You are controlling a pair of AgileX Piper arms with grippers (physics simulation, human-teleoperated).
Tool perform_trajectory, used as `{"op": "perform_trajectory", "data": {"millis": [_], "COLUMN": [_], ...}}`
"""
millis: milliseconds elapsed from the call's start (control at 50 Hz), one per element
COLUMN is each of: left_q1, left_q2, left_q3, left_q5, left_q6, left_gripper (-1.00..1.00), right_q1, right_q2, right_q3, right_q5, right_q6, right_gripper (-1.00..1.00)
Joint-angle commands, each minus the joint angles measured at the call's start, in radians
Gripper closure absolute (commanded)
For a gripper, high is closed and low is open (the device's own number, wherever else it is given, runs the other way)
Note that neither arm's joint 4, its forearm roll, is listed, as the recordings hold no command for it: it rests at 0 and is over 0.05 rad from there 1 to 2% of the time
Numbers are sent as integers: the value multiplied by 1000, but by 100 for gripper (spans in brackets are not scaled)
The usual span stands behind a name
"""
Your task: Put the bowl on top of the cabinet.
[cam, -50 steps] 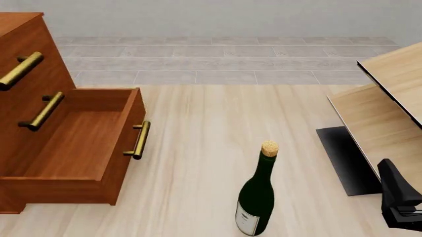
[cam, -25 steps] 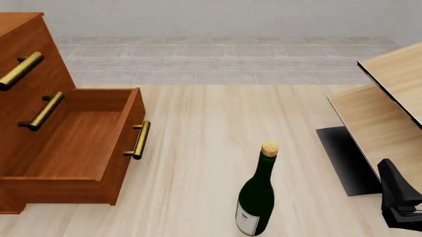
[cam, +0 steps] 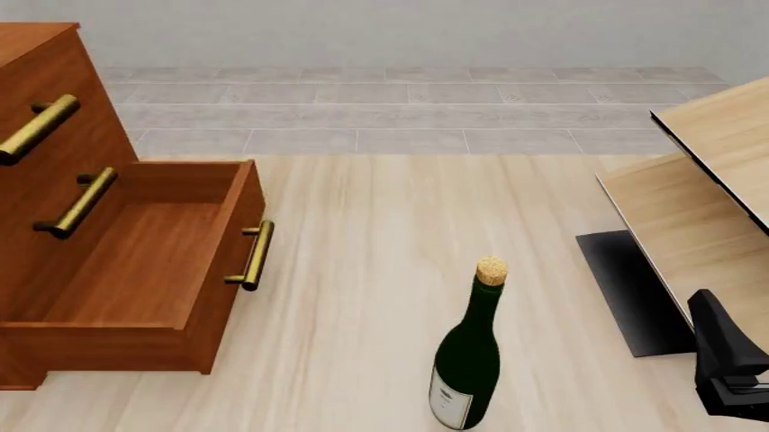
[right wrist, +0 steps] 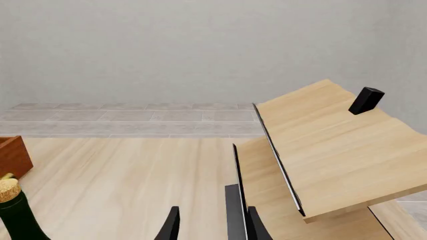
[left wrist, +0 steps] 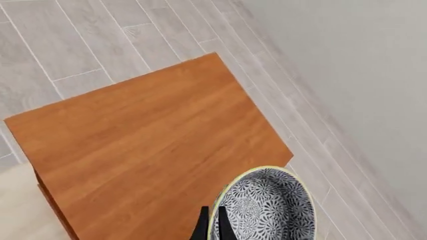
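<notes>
In the left wrist view, the bowl [left wrist: 270, 207], white with a blue-grey speckled pattern inside, hangs above the near edge of the cabinet's flat reddish-brown top [left wrist: 147, 145]. My left gripper [left wrist: 212, 224] is shut on the bowl's rim, one dark finger on each side of it. The front view shows the cabinet [cam: 60, 153] at the left with its lowest drawer [cam: 144, 261] pulled open; neither the bowl nor the left arm appears there. My right gripper [right wrist: 213, 222] is open with nothing held, low by the pale furniture.
A dark green corked bottle [cam: 471, 355] stands on the light wood floor near the front. Pale light-wood furniture with black edging [cam: 709, 189] fills the right side. The right arm's black body [cam: 725, 360] sits at the lower right corner. Grey tiles and a wall lie behind.
</notes>
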Motion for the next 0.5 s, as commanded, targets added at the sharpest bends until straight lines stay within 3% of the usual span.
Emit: {"op": "perform_trajectory", "data": {"millis": [20,500], "left_q1": [47,104], "left_q2": [16,60], "left_q3": [22,66], "left_q5": [-45,-109], "left_q6": [23,66], "left_gripper": [100,100], "right_q1": [0,0], "right_q2": [0,0], "right_q3": [0,0], "right_q5": [0,0], "right_q6": [0,0], "right_gripper": [-100,-100]}}
